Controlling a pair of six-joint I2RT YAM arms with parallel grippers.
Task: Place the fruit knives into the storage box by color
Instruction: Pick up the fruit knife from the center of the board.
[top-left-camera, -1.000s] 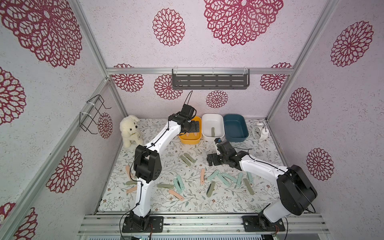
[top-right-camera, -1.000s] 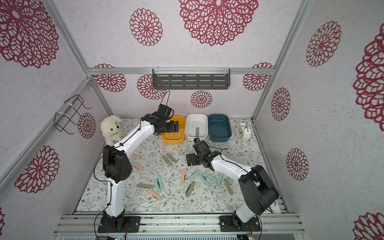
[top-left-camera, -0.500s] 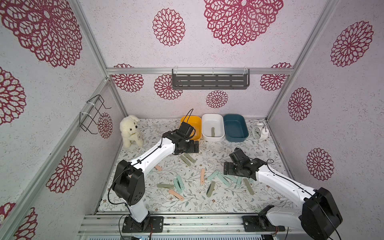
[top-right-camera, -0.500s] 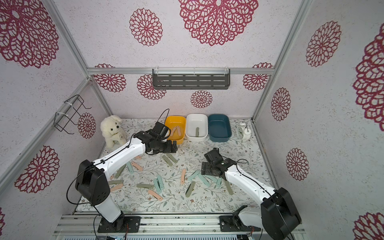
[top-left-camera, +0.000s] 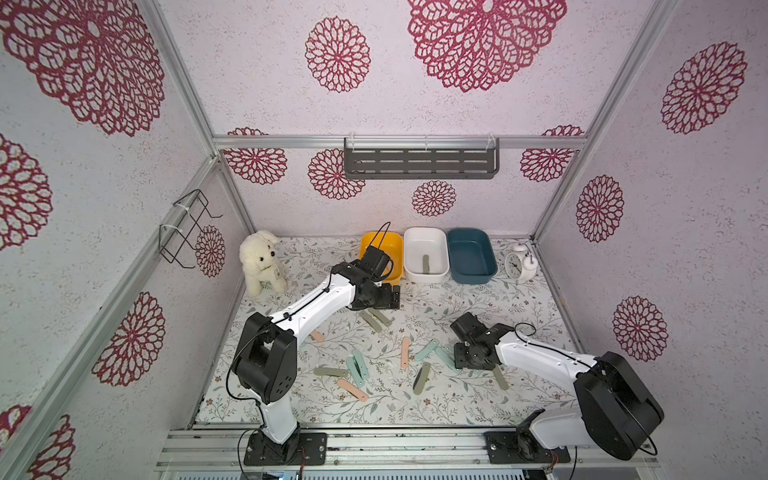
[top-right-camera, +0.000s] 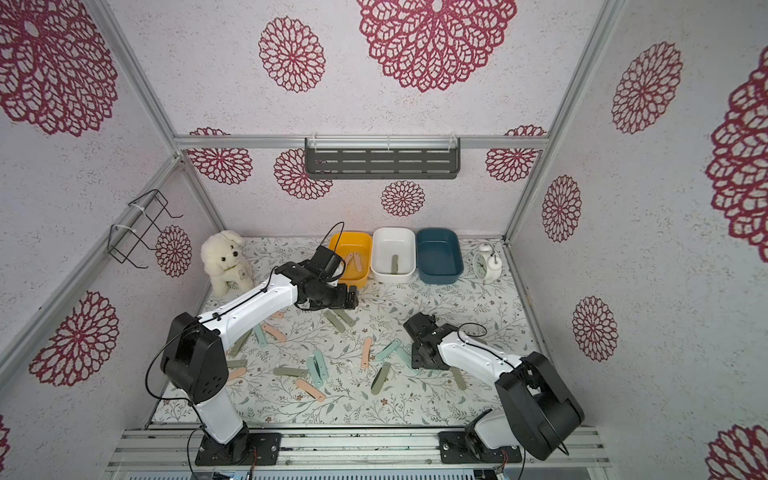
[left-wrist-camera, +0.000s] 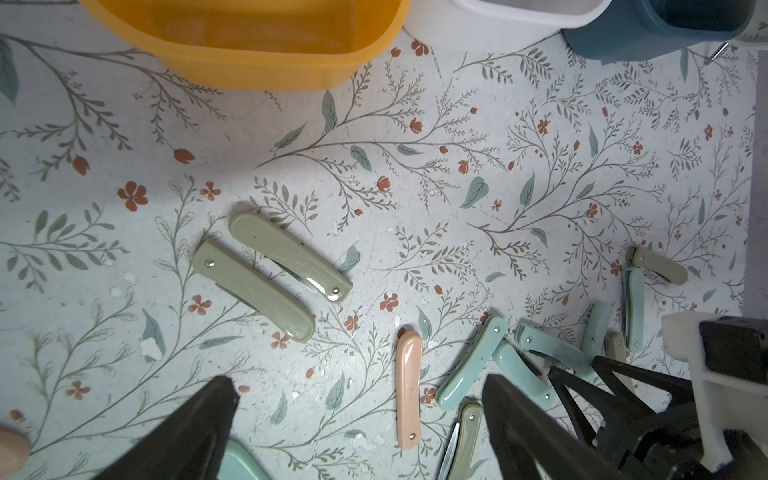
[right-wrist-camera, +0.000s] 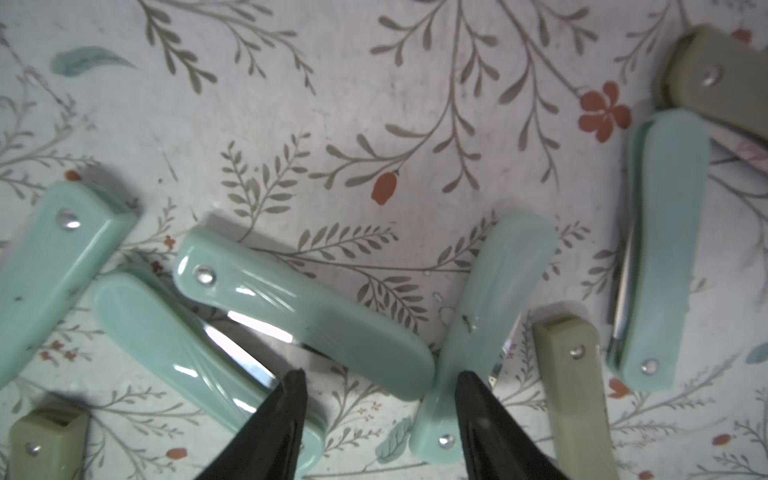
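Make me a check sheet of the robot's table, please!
Surface: flowery mat, a few white specks.
Job's things: knives scattered on mat; yellow tub holds two pink knives, white tub one olive knife, blue tub nothing seen.
Clutter: plush dog, clock.
Grippers: left gripper open, empty, over two olive knives; right gripper jaws apart around a mint knife.
Cables: loops on both arms.
Surroundings: grey shelf, wire rack on walls.

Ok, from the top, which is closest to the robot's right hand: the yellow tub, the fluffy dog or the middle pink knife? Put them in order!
In a top view:
1. Middle pink knife, on the mat beside the right hand.
2. Yellow tub, at the back.
3. Fluffy dog, far back corner, left arm's side.
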